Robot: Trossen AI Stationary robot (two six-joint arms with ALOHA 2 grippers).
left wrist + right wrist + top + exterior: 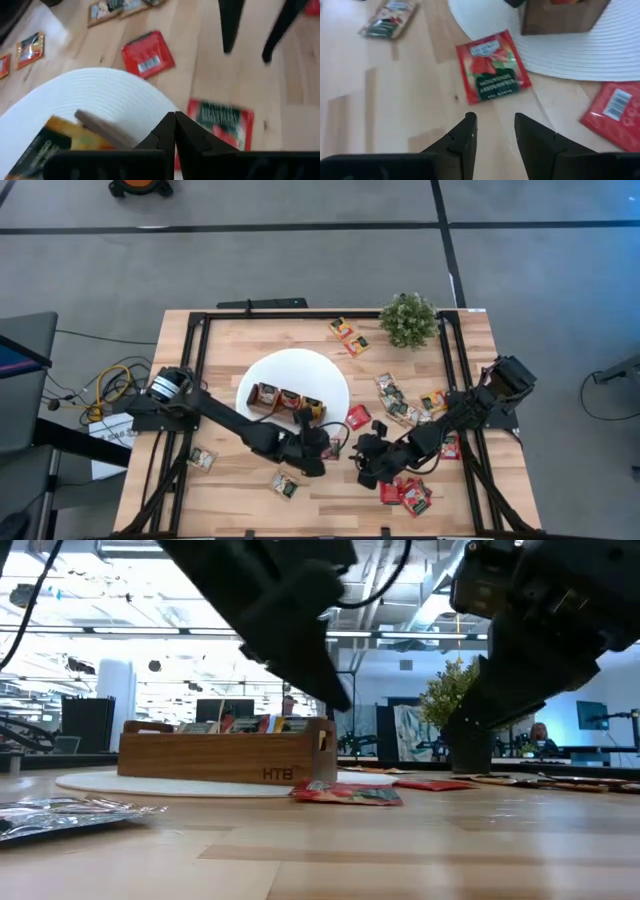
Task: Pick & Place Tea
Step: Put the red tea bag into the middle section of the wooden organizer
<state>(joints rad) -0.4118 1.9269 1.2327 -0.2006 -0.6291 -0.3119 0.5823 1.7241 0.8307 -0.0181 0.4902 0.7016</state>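
The tea is many small flat sachets scattered over the wooden table [240, 490]. A red strawberry sachet [492, 65] lies flat just off the white disc's [320, 375] edge, and a red barcode sachet [614, 114] lies beside it. My right gripper [494, 120] is open and hovers just short of the strawberry sachet, touching nothing. My left gripper [174, 122] is shut and empty, above the disc's rim by the end of the wooden tray [285, 400]. The tray's compartments hold sachets. In the low view the strawberry sachet [345, 793] lies in front of the tray [225, 755].
A potted plant [408, 320] stands at the far right. More sachets [410, 492] lie along the right side [400, 400], near the right arm, at the far edge [348, 337] and at the near left [203, 458]. The two grippers are close together near the table's middle.
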